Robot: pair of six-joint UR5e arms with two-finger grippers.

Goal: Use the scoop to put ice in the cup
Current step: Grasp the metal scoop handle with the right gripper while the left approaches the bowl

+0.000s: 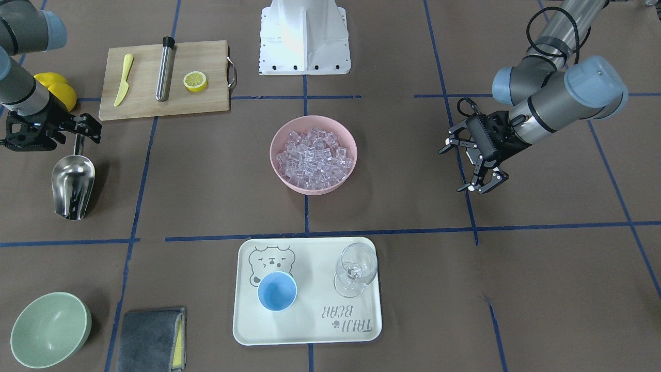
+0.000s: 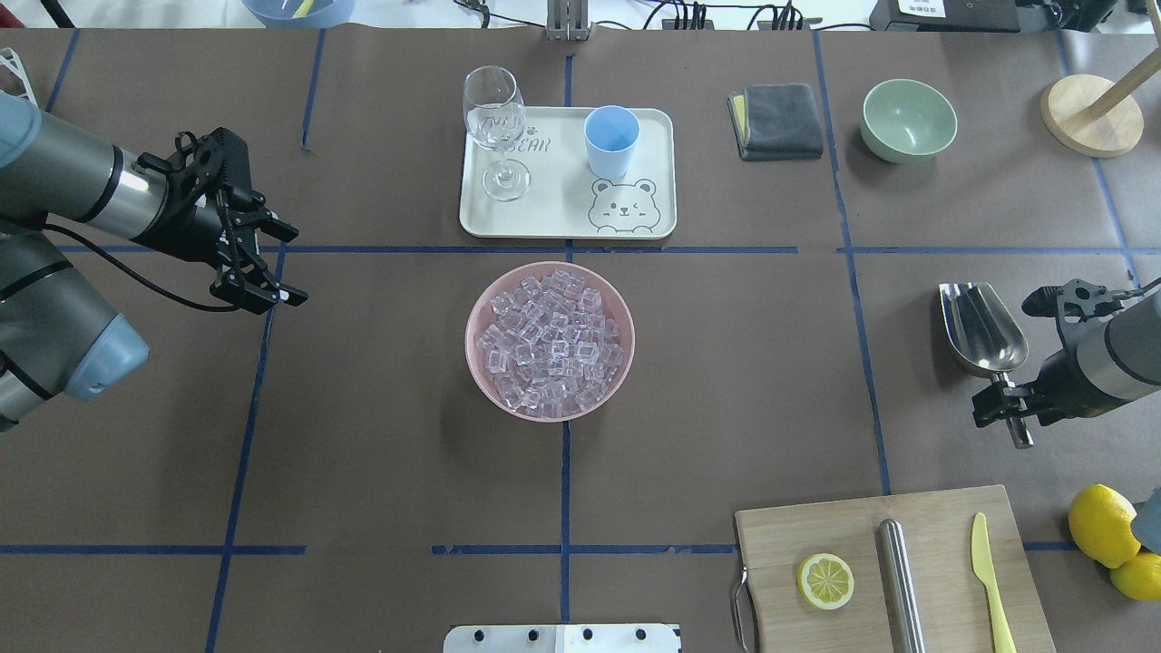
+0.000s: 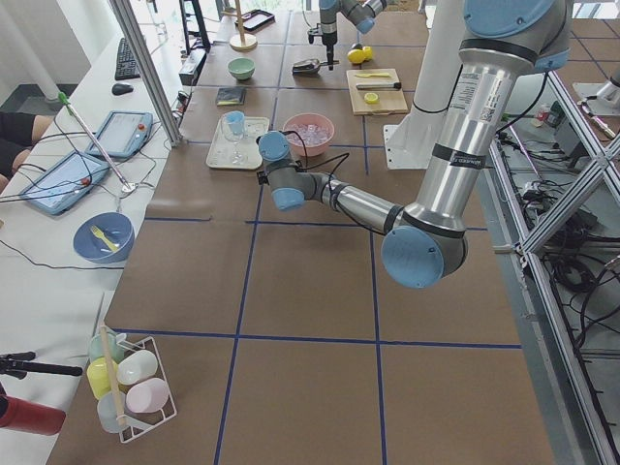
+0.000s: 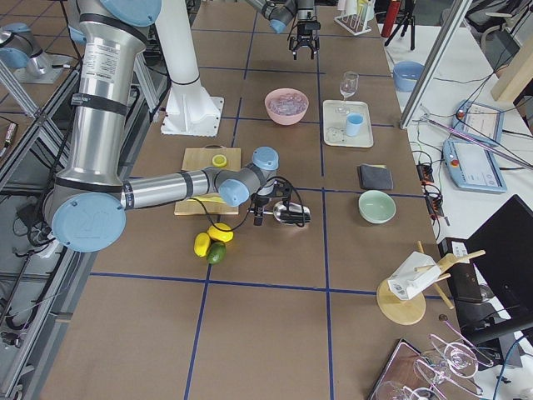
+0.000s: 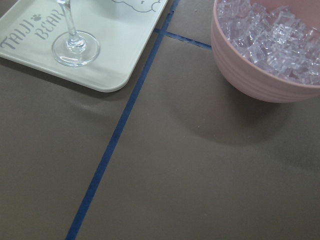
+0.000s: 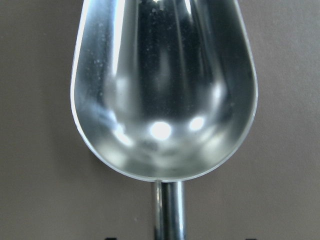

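One right pincer [image 2: 1005, 408], low, straddling scoop [image 2: 981, 334] handle

You'll spot wine glass [image 2: 494, 109] on tray [image 2: 562, 199], pink bowl [image 5: 260, 80] ahead of left jaws; cutting board [image 2: 789, 535], lemons [image 2: 1102, 524] behind right jaws.

Scoop [image 6: 165, 90]: polished steel, mirror-glossy. Ice [image 1: 313, 157]: clear, glassy. Pink bowl [image 1: 313, 190] and light-blue cup [image 1: 277, 292]: smooth matt, probably plastic. Wine glass [image 1: 356, 268]: clear glass. Cutting board [image 1: 206, 101]: bare grained wood. Grey cloth [image 1: 147, 338]: soft nap. Table cover [image 1: 206, 196]: matt brown paper.
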